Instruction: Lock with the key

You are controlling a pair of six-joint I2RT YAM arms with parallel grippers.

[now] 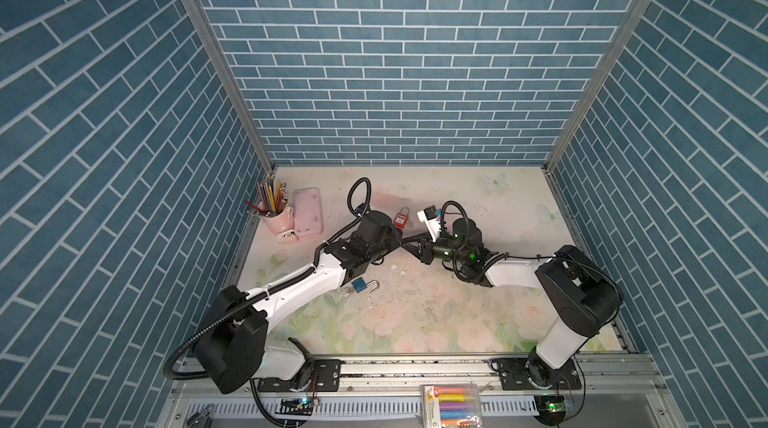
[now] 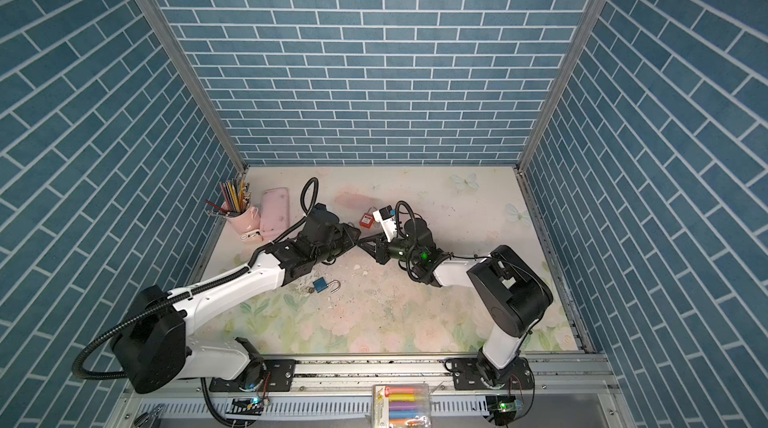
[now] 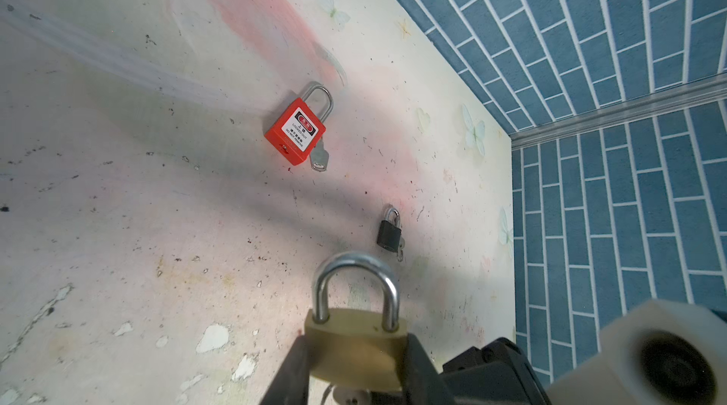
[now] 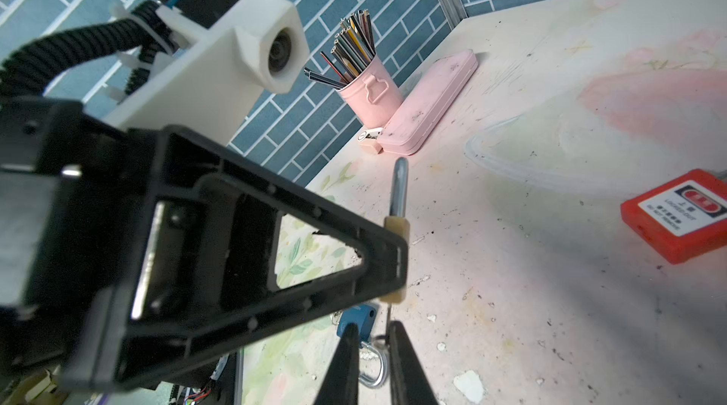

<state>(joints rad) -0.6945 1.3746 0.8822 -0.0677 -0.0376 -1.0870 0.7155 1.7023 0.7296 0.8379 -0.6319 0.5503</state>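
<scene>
Brass padlock (image 3: 356, 348) fills the bottom of the left wrist view, clamped across its body between the left jaws, with its steel shackle (image 3: 356, 289) pointing out beyond their tips. Both shackle legs appear sunk into the body, so I judge the shackle already pushed home. In the right wrist view the same lock is seen edge-on. Its key (image 4: 388, 316) hangs from the end facing the right jaws, a thin sliver in the narrow gap between them. Those jaws stand nearly together, but I cannot tell whether they actually pinch the key. What seems left is turning the key and perhaps drawing it out.

Beyond the left jaws, on the worktop (image 3: 118, 226), lies a red safety padlock (image 3: 296, 129) with a second key (image 3: 319, 157) just beside it. Further off is a small black padlock (image 3: 389, 232). Both have closed shackles. Past the right jaws, down on the worktop, a blue padlock (image 1: 358, 283) lies with its shackle swung open.

In both top views the two wrists meet and cover the brass lock entirely. The keyhole is hidden in every view, and the key shows only as that sliver and, at the bottom edge of the left wrist view, part of its head, so its angle cannot be read.
</scene>
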